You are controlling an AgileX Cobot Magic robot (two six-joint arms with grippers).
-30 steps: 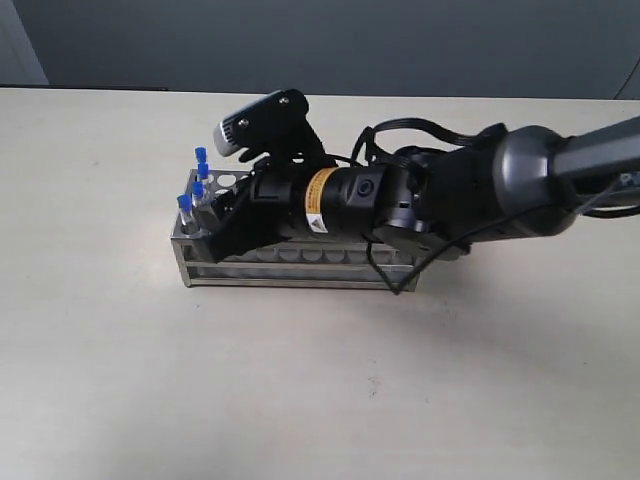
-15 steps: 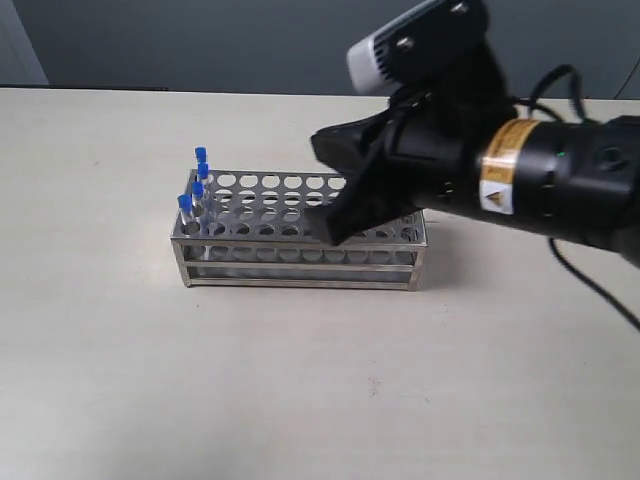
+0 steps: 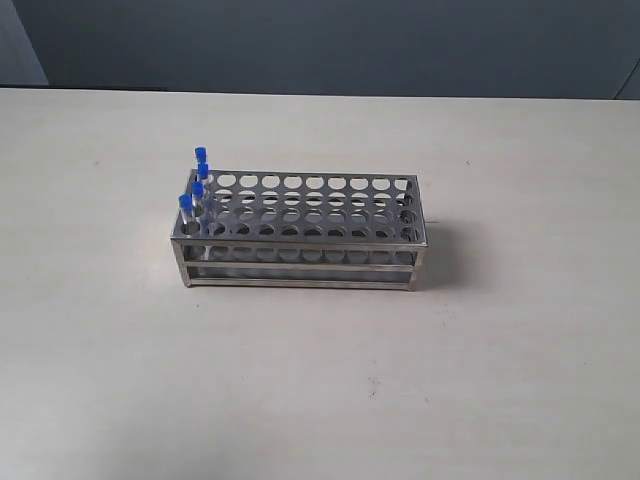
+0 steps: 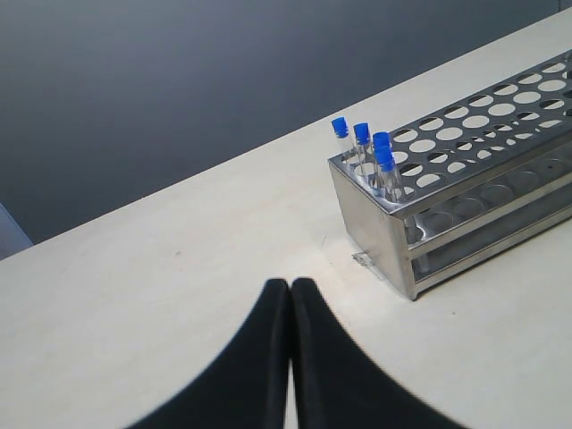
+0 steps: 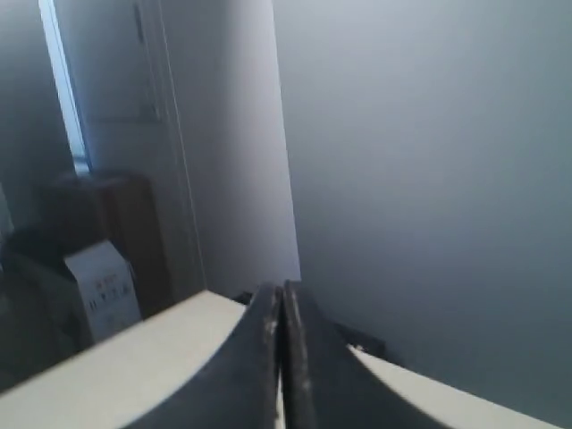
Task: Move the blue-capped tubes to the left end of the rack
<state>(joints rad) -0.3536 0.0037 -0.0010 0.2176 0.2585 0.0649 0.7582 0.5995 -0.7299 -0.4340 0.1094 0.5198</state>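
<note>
One pale table (image 3: 320, 390) carries the silver rack (image 3: 300, 240). Well away from the rack's left end, the left gripper (image 4: 290, 284) is pinched closed on nothing. The right gripper (image 5: 281, 288), likewise closed and empty, faces a wall away from the rack. All four blue-capped tubes (image 3: 197, 187) stand upright in that left end's holes.

- We see the rack (image 4: 366, 214) cut off by the left wrist view's edge.
- The left claw (image 4: 290, 284) and the right claw (image 5: 280, 288) show us only their tips.
</note>
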